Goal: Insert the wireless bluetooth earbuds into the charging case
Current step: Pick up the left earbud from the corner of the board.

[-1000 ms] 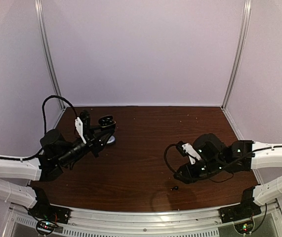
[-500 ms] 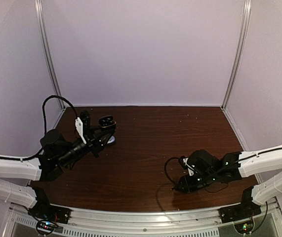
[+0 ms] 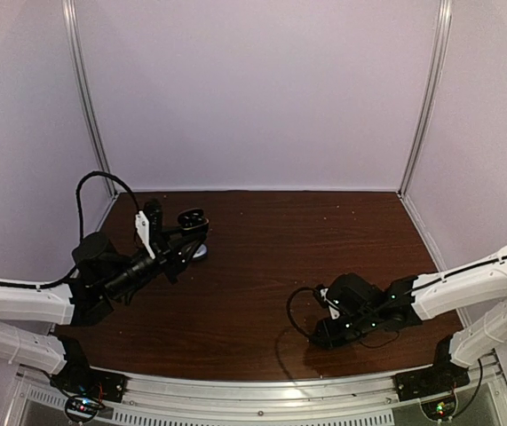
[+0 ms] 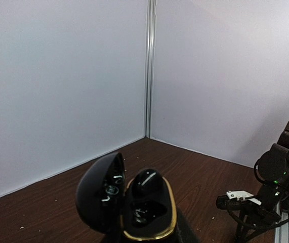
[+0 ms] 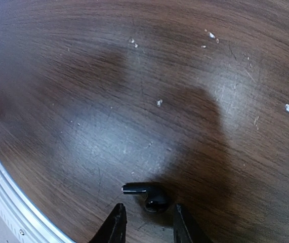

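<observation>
My left gripper (image 3: 185, 232) is shut on the black charging case (image 3: 192, 217) and holds it above the table's left side. In the left wrist view the case (image 4: 147, 210) stands open, with a gold rim and its lid (image 4: 99, 192) swung left. One black earbud (image 4: 150, 183) sits in its far socket; the near socket looks empty. My fingers are hidden behind the case. My right gripper (image 3: 316, 336) is low over the table's front. In the right wrist view it (image 5: 148, 225) is open, its fingertips just short of a black earbud (image 5: 152, 195) lying on the wood.
A small pale shiny object (image 3: 200, 253) lies on the table, partly hidden under my left gripper. The table's metal front rail (image 5: 12, 200) runs close to the earbud. The right arm (image 4: 276, 187) shows in the left wrist view. Enclosure walls stand on three sides.
My right gripper has dropped and moved toward the front-left, over the black earbud, which it now hides in the top view. The left arm and the case have not moved.
</observation>
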### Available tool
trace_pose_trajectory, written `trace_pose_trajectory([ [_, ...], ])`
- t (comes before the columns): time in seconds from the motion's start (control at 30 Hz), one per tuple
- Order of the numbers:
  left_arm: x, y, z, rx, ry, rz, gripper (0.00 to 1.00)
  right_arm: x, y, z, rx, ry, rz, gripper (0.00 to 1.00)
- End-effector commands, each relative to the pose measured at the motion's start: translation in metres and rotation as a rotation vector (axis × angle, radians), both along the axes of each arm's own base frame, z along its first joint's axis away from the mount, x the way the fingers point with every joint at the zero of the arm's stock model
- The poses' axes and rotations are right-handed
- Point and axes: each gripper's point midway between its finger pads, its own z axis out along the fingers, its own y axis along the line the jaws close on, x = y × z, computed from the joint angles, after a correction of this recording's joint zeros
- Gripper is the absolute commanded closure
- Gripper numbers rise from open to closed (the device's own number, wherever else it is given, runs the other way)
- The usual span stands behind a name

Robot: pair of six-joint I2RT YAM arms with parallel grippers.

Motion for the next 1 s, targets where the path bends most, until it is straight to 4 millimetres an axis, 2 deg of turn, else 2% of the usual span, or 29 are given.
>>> trace_pose_trajectory([
  [0.0, 0.002, 0.005, 0.009, -0.021, -0.030, 0.017, 1.00, 0.008, 0.003, 0.000, -0.004, -0.027, 0.000, 0.70],
  [0.37, 0.002, 0.006, 0.008, -0.015, -0.033, 0.023, 1.00, 0.008, 0.004, -0.009, -0.019, -0.023, 0.013, 0.77],
  [0.6, 0.002, 0.006, 0.006, -0.009, -0.028, 0.025, 1.00, 0.011, 0.006, -0.006, -0.020, -0.045, 0.025, 0.83],
  [0.77, 0.001, 0.006, 0.007, -0.005, -0.031, 0.024, 1.00, 0.019, 0.016, 0.013, 0.020, -0.097, 0.048, 0.87],
  [0.97, 0.000, 0.006, 0.006, 0.002, -0.029, 0.017, 1.00, 0.036, 0.027, 0.052, 0.057, -0.226, 0.079, 0.89],
])
